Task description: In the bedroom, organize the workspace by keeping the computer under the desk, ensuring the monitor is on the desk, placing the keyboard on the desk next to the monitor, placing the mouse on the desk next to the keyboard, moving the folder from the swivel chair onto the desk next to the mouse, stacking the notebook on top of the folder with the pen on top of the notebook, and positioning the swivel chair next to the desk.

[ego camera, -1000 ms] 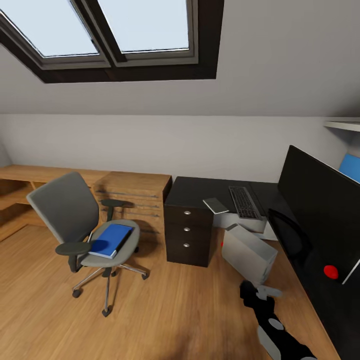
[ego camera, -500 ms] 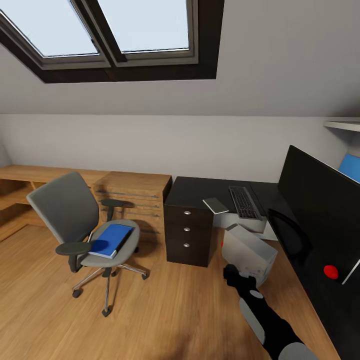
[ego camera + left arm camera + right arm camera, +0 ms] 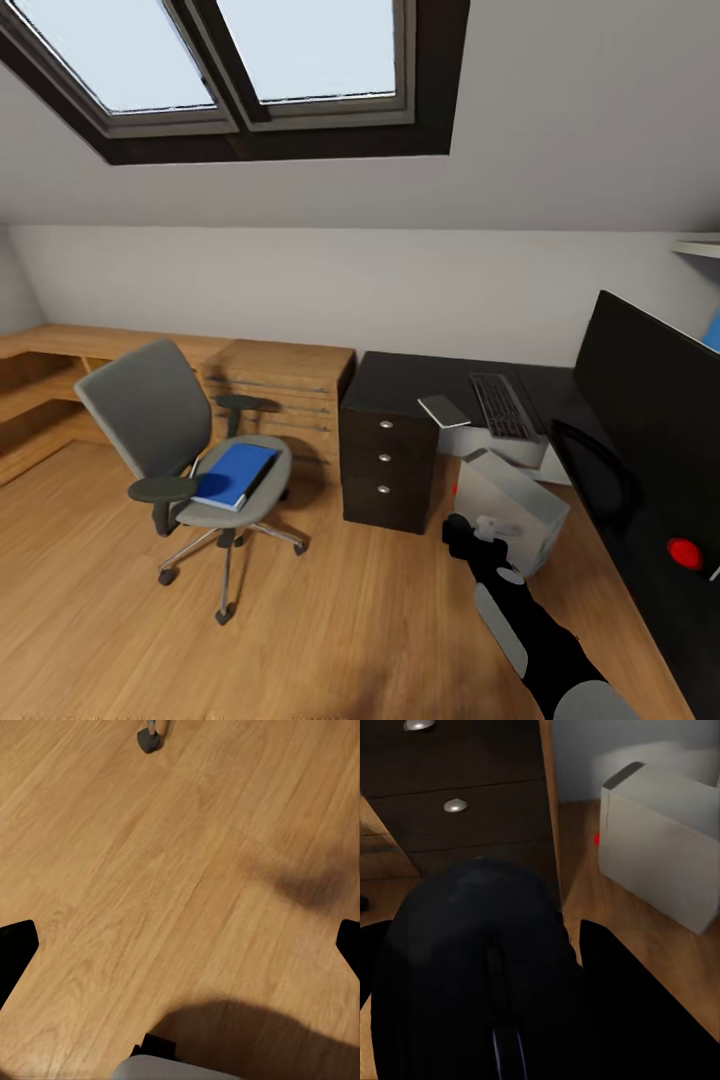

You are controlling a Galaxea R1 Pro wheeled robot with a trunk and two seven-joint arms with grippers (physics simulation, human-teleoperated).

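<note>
Right gripper [image 3: 521, 967] jaws pinch the black mouse [image 3: 472, 952] beside the computer [image 3: 510, 505]; it may slip free before reaching the worktop [image 3: 410, 380]. Left jaws spread.

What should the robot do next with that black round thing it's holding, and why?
Probably raise the right pincer toward the desk, beside the keyboard. It seems to grip the mouse low down near the computer and drawers, and the mouse belongs beside the keyboard.
</note>
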